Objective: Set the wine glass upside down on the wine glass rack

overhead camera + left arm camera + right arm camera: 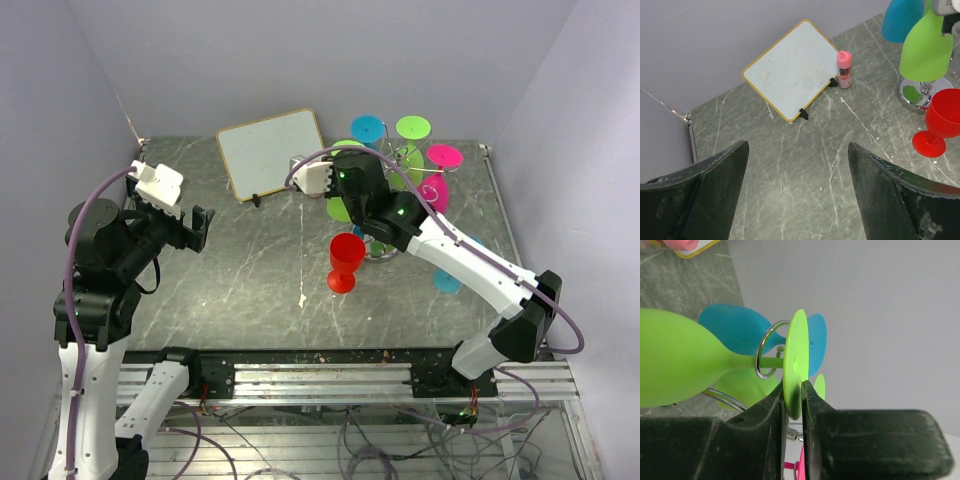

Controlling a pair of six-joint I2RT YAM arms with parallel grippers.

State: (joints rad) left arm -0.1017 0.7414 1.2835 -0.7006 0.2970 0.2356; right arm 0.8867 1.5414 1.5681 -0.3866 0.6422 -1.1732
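Note:
A lime green wine glass [675,365] hangs upside down, its stem through a wire loop of the silver wine glass rack [762,356]. My right gripper [793,387] is shut on the rim of its round foot [795,345], one finger on each face. From above, the right gripper [347,158] sits over the rack [380,250], and the green bowl [338,208] hangs below it. A red wine glass [346,260] stands upright on the table in front of the rack. My left gripper [190,228] is open over bare table at the left, holding nothing.
Blue [368,128], green [413,127] and pink [445,155] glasses hang on the rack's other arms. A white board [270,152] leans at the back, with a small pink bottle [844,69] beside it. Walls close in on three sides.

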